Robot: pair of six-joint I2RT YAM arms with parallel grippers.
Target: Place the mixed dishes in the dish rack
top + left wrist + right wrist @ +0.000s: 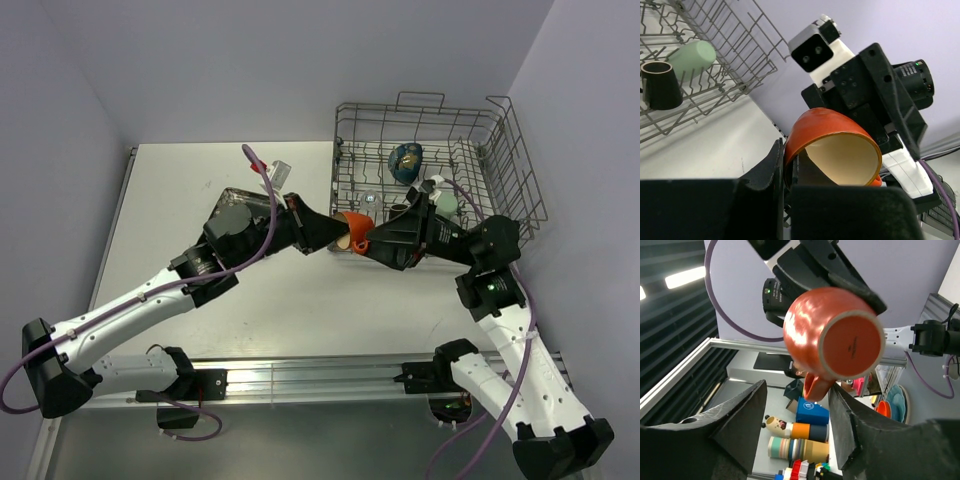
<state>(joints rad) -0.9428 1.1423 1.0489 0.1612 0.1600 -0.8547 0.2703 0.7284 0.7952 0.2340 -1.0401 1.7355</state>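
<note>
Fingers (771, 170) of the left gripper (790, 161) are closed on the wall of the orange mug (835, 137), one outside it and the other inside its tan mouth, so that the rim is pinched between them. That mug lies on its side in the air, mouth toward the left gripper and flat base toward the right one. In the right wrist view the base (852, 342) faces the camera and the handle hangs down toward the gap between the two fingers (742, 415) of the right gripper (797, 388). They stand wide apart, one on each side of the handle, and neither is seen to press on the mug; whether they touch it cannot be told. From above, the orange mug (354, 240) sits between the left gripper (335, 232) and the right gripper (376, 240), which meet nose to nose over the table (200, 290), at the near left corner of the rack (520, 170). Inside the rack (740, 30) a brown mug (660, 85) stands mouth down on the wires with a cup (692, 57) lying on its side just beside it, and a bowl (406, 160) rests farther back among the tines.
</note>
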